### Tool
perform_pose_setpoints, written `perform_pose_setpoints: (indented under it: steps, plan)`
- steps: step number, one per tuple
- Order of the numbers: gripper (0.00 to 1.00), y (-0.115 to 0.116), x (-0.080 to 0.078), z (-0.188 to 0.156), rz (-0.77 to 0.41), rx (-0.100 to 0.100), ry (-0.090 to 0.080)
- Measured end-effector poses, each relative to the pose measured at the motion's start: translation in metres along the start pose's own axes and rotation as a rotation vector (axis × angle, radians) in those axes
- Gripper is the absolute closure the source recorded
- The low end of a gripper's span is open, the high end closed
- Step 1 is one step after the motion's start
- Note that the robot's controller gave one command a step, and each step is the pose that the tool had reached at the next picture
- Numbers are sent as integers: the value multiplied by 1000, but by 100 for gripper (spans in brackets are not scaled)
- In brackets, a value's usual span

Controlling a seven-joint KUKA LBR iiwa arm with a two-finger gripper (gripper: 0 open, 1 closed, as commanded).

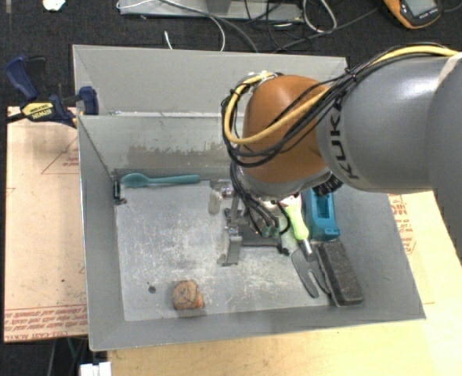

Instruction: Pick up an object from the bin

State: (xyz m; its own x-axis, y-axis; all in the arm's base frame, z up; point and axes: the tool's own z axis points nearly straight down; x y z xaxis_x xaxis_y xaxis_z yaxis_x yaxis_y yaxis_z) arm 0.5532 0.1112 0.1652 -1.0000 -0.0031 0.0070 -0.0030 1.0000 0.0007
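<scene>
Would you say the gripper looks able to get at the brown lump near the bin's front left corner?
Probably yes. The lump lies alone on the bare floor of the bin, apart from the walls, with nothing between it and the gripper. The spoon lies far off by the back wall.

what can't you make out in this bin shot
Camera view:
- blue box-like thing: upper end hidden under the orange wrist cover
- yellow-green thing beside it: upper end hidden likewise, kind unclear
- dark speck near the brown lump: too small to name
</scene>
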Motion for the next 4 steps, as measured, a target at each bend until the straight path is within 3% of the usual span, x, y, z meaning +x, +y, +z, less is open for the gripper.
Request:
perform_pose_setpoints:
  steps: [1,2,3,4]
  plan:
    - [0,0,-2,-4,3,-1,-7]
    - [0,-40,-28,18,-86,-2,-10]
    - [0,-53,-30,43,55,-3,-9]
    - [0,-99,-66,55,77,-3,-13]
